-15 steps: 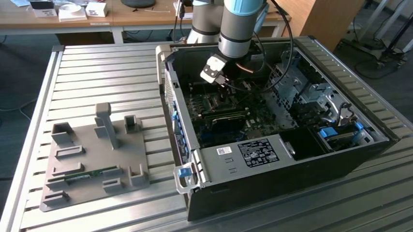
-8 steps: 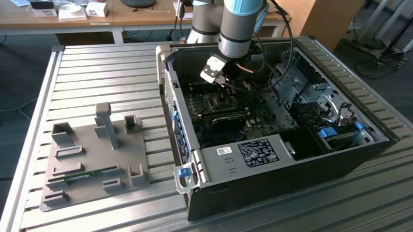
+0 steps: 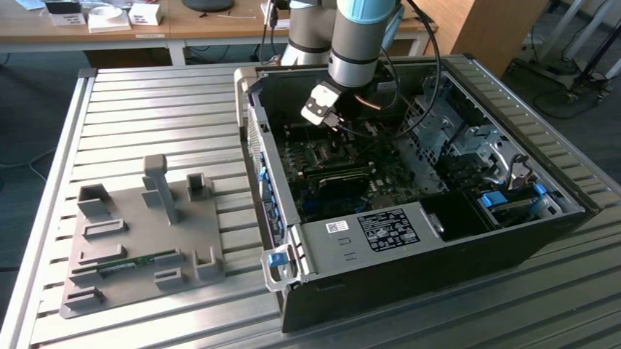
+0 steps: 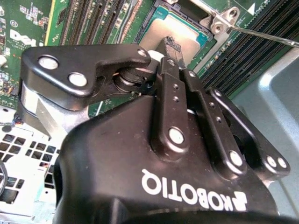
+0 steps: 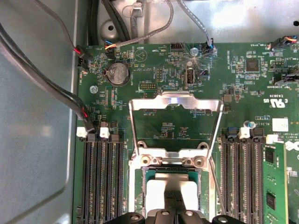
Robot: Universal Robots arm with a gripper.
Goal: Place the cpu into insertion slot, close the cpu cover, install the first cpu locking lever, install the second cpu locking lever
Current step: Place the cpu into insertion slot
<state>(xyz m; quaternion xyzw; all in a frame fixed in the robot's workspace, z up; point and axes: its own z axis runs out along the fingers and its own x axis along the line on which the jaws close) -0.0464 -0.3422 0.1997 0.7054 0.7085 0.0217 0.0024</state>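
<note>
exterior view: the arm reaches down into the open computer case point(image 3: 408, 291), which stands on the slatted metal bench point(image 3: 145, 116). i locate the tool point(image 3: 335, 125) low over the green motherboard point(image 3: 321, 163). a grey fixture plate point(image 3: 136, 251) lies on the bench at the exterior view's left, apart from the case.

second wrist view: i read the tool point(image 4: 170, 43) as pressed together. both fingers point(image 4: 169, 93) meet at one tip, with nothing pinched between them. the tip sits over the cpu point(image 4: 187, 31), which lies flat inside the insertion slot point(image 4: 149, 17). i cannot tell whether the tip touches the cpu top. a thin metal lever point(image 4: 261, 35) runs off from the corner of the slot.

first wrist view: the cpu cover point(image 5: 175, 99) is swung open on its hinge at the slot edge, and bare board shows through its window. the cpu point(image 5: 156, 193) sits in the insertion slot point(image 5: 138, 186), between two banks of black memory slots point(image 5: 103, 177). the tool point(image 5: 175, 200) lies over the middle of the cpu.
</note>
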